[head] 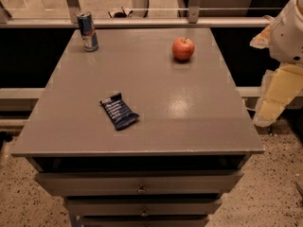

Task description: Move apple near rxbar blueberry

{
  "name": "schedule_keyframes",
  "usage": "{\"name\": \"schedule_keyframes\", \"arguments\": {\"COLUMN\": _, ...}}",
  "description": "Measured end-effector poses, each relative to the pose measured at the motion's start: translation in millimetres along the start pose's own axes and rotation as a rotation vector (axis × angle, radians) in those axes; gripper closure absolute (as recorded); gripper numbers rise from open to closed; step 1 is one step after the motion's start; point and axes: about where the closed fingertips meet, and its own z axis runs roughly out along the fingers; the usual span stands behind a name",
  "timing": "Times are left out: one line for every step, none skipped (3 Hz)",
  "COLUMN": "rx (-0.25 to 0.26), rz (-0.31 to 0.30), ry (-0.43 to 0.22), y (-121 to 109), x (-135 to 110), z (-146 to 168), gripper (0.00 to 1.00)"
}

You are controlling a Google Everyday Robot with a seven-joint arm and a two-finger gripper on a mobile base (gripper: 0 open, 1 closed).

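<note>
A round red apple [183, 48] with a short stem stands on the grey table top [156, 122], toward the far right. The rxbar blueberry [119, 111], a flat dark blue wrapper with white lettering, lies at the near left of the top, well apart from the apple. My gripper [269, 113] hangs off the table's right edge, pointing down, beside the top and not over it. It is to the right of the apple and nearer the camera, and it holds nothing that I can see.
A tall blue-and-silver drink can [88, 31] stands upright at the far left corner. The table has drawers [141, 184] below its front edge. A railing [142, 18] runs behind the table. Speckled floor [279, 193] lies on both sides.
</note>
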Motion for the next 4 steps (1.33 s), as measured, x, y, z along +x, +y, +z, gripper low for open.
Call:
{"name": "schedule_keyframes", "arguments": {"rx": 0.000, "rz": 0.000, "ry": 0.000, "y": 0.0, "x": 0.0, "z": 0.0, "gripper": 0.00}}
{"name": "schedule_keyframes", "arguments": {"rx": 0.022, "rz": 0.013, "ry": -0.021, "y": -14.3, "x": 3.1, "z": 12.6, "gripper": 0.00}}
{"name": "schedule_keyframes", "arguments": {"rx": 0.095, "rz": 0.030, "ry": -0.114, "y": -67.1, "x": 4.9, "z": 59.1, "gripper": 0.00}}
{"name": "schedule_keyframes", "arguments": {"rx": 0.180, "rz": 0.027, "ry": -0.238, "y": -132.7, "x": -4.5, "z": 99.4, "gripper": 0.00}}
